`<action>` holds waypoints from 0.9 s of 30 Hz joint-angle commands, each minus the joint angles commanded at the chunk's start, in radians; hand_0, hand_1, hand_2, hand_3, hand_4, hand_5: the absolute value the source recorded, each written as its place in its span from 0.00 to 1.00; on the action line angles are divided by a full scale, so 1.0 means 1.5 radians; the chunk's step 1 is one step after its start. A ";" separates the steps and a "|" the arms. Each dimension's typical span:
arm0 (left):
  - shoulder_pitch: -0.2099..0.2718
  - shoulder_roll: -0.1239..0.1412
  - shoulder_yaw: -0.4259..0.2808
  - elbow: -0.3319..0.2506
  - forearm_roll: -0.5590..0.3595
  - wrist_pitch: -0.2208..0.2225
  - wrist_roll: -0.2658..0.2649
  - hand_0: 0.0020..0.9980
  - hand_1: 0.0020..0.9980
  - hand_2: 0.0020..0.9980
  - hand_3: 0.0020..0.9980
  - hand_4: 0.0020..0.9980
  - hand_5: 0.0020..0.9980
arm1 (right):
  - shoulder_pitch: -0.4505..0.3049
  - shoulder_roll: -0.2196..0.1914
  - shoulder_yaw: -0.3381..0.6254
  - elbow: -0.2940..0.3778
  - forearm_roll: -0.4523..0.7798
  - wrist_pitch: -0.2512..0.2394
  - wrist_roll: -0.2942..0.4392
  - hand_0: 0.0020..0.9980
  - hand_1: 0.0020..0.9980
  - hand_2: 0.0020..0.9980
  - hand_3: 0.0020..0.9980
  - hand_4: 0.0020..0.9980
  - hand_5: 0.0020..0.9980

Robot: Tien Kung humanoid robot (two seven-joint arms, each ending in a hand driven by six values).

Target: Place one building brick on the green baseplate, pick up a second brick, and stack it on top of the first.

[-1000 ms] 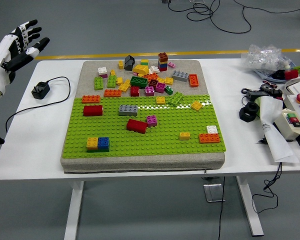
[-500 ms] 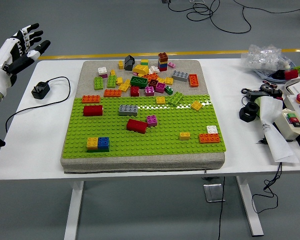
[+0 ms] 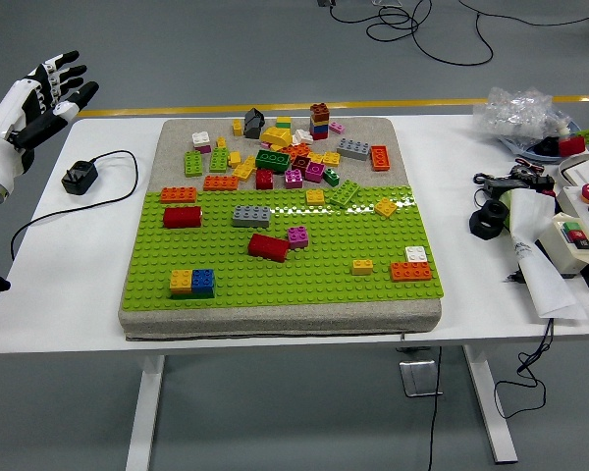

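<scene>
- Since a moment ago, neither hand has really moved; the left hand is still off to the left, away from the bricks.
- On the green baseplate some bricks already sit pressed down: a yellow and blue pair near the front, a red brick in the middle, a grey brick behind it.
- Behind the baseplate is the loose pile of bricks, lying on the grey mat. I think that is where a brick would be picked from.
- No brick is held by anything right now.
- That left hand hangs in the air past the counter's left edge, fingers spread wide, holding nothing.
- It looks like the job has not really begun yet.
- A black plug with its cord lies on the counter near that hand.
- On the right side are a control box with buttons and a plastic bag, well away from the bricks.
</scene>
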 joint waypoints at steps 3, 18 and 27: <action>0.004 0.000 -0.003 0.000 -0.001 0.001 0.000 1.00 0.93 0.91 0.94 0.83 0.62 | -0.001 0.001 0.000 0.000 -0.003 0.001 -0.001 0.76 0.70 0.73 0.75 1.00 0.63; 0.017 -0.001 -0.010 -0.002 -0.003 0.001 0.000 1.00 0.93 0.90 0.94 0.82 0.62 | -0.008 0.002 0.000 0.000 -0.017 0.005 -0.003 0.76 0.70 0.73 0.75 1.00 0.63; 0.027 0.000 -0.013 -0.004 -0.003 0.000 0.000 1.00 0.92 0.90 0.94 0.82 0.62 | -0.015 0.002 0.003 0.000 -0.027 0.006 -0.004 0.76 0.69 0.73 0.75 1.00 0.63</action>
